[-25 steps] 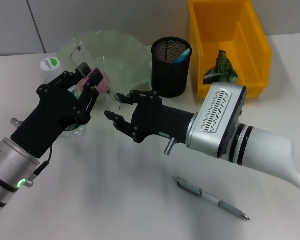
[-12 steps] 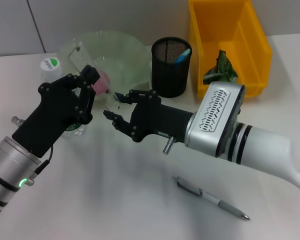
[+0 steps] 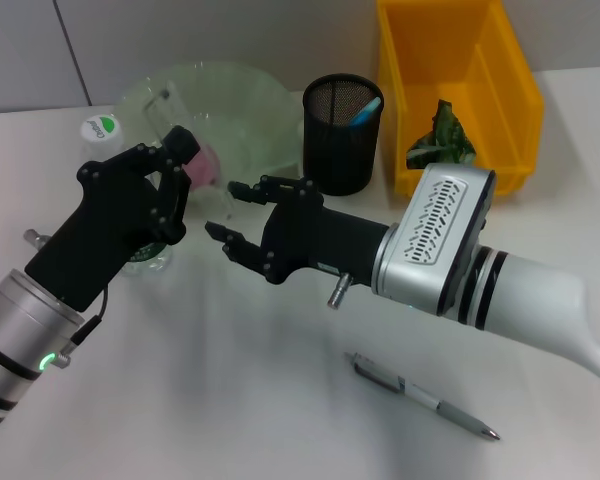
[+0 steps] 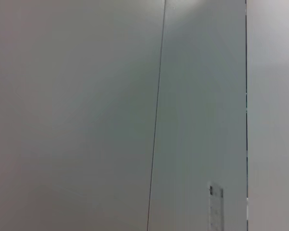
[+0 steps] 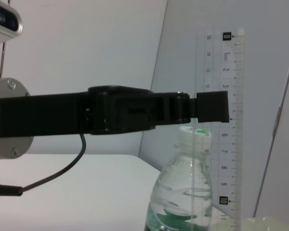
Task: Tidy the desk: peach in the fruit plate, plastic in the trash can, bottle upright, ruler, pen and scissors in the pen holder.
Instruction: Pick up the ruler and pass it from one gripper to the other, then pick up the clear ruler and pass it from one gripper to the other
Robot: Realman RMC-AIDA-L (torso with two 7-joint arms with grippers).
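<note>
My left gripper (image 3: 180, 158) is shut on the clear ruler (image 3: 163, 108), which stands nearly upright in front of the fruit plate (image 3: 250, 95). The right wrist view shows that same grip side-on, with the ruler (image 5: 225, 72) vertical. My right gripper (image 3: 225, 210) hangs open just beside it, holding nothing. The pink peach (image 3: 208, 165) lies in the plate. Behind my left arm the bottle (image 3: 102, 130) stands upright. The scissors stick out of the pen holder (image 3: 340, 140). Green plastic (image 3: 440, 135) sits in the trash can (image 3: 510, 95). A pen (image 3: 425, 398) lies on the desk (image 3: 230, 380).
The bottle (image 5: 183, 192) is close below the left gripper's fingers. Fruit plate, pen holder and trash can line the back of the desk. The left wrist view shows a grey wall and the ruler's end.
My left gripper has closed on the ruler. The right arm has hardly moved.
</note>
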